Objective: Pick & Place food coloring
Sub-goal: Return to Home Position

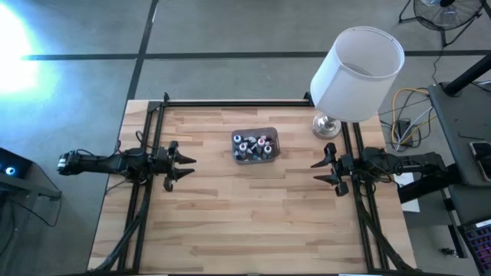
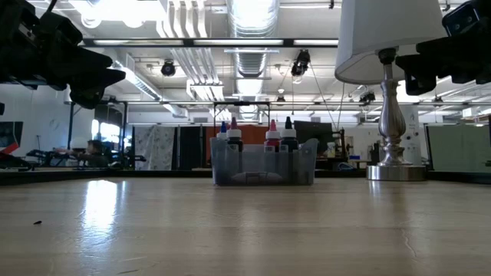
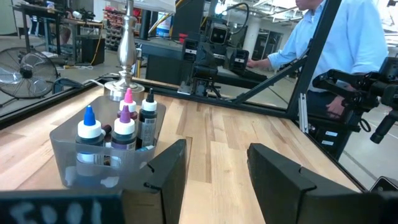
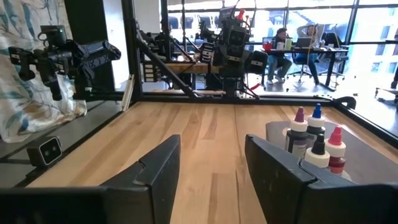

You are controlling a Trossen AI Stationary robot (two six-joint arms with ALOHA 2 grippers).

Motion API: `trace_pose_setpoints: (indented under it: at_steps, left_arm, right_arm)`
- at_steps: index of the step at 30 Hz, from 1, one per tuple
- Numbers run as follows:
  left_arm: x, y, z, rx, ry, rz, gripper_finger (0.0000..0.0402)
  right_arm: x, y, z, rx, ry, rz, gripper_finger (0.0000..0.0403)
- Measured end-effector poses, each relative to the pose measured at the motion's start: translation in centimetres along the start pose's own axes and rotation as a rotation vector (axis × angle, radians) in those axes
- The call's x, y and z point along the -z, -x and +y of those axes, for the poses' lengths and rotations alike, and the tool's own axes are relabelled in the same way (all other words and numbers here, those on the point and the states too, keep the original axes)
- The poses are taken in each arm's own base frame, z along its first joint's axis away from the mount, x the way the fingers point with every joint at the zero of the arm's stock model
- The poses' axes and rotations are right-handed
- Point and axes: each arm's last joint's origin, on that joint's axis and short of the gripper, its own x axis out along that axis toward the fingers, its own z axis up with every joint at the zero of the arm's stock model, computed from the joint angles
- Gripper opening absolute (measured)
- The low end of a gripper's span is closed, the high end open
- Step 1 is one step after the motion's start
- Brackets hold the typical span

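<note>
Several small food coloring bottles [image 1: 254, 145] with blue, pink, purple and black caps stand upright in a grey translucent tub [image 1: 273, 135] near the table's middle, toward the far side. They show in the low view as bottles [image 2: 261, 138], in the left wrist view as bottles [image 3: 124, 121], and in the right wrist view as bottles [image 4: 316, 143]. My left gripper [image 1: 187, 168] hovers open at the table's left side, fingers pointing toward the tub. My right gripper [image 1: 318, 172] hovers open at the right side, facing the tub. Neither touches anything.
A table lamp with a white shade [image 1: 357, 73] and silver base [image 1: 327, 125] stands at the far right of the table, right of the tub. Black rails [image 1: 146, 153] run along the table's left, right and far edges. A person in a blue shirt [image 3: 348, 43] stands beyond the table.
</note>
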Motion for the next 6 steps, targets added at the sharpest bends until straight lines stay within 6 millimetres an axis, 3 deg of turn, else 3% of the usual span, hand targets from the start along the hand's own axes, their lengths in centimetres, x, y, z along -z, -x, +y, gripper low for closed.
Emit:
trace_pose_setpoints:
  at_steps: [6]
  left_arm:
    - [0.0, 0.0, 0.0, 0.0, 0.0, 0.0, 0.0147]
  right_arm:
    - [0.0, 0.0, 0.0, 0.0, 0.0, 0.0, 0.0171]
